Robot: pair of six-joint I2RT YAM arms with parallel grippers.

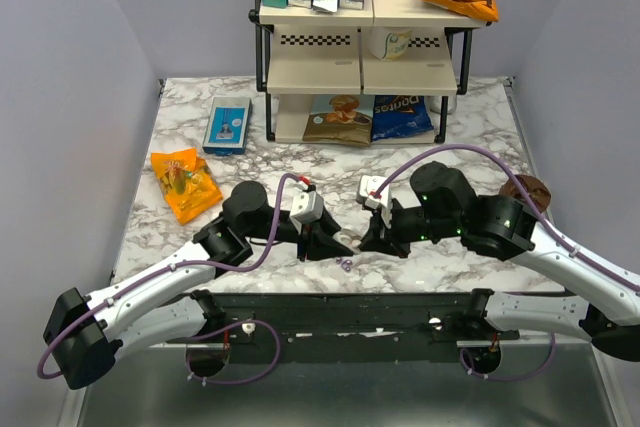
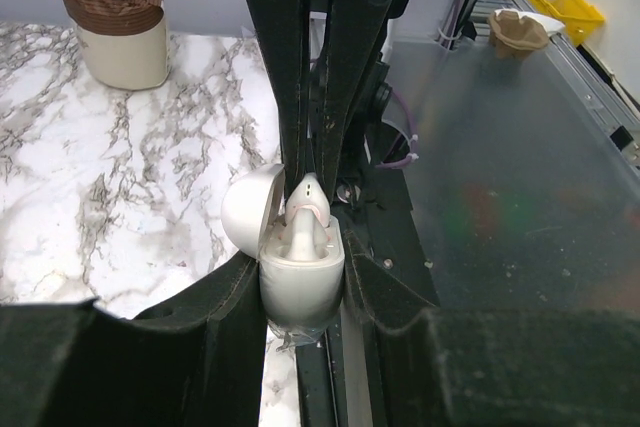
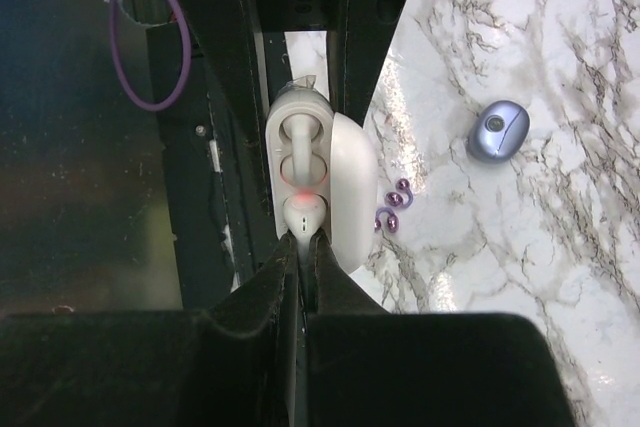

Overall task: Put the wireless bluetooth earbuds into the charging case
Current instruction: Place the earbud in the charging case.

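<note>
Tiny lavender-purple earbuds with ring-like tips (image 3: pixel 392 205): loose on marble bench (image 3: pixel 520 277), near its front edge, well below the open lid of a white oval pebble-shaped case (image 3: pixel 348 182). Small round lavender-blue glossy charging case (image 3: pixel 498 131): apart, further in, looks closed.

Left gripper (image 2: pixel 303 277) clamps the white case. Right gripper (image 3: pixel 301 239), nearly shut, pinches a white stemmed earbud (image 2: pixel 304 237) at the case's edge.

Risk: both grippers are busy with the white set, and lowering it may sweep the purple buds over the edge. Lavender lid needs opening first.
</note>
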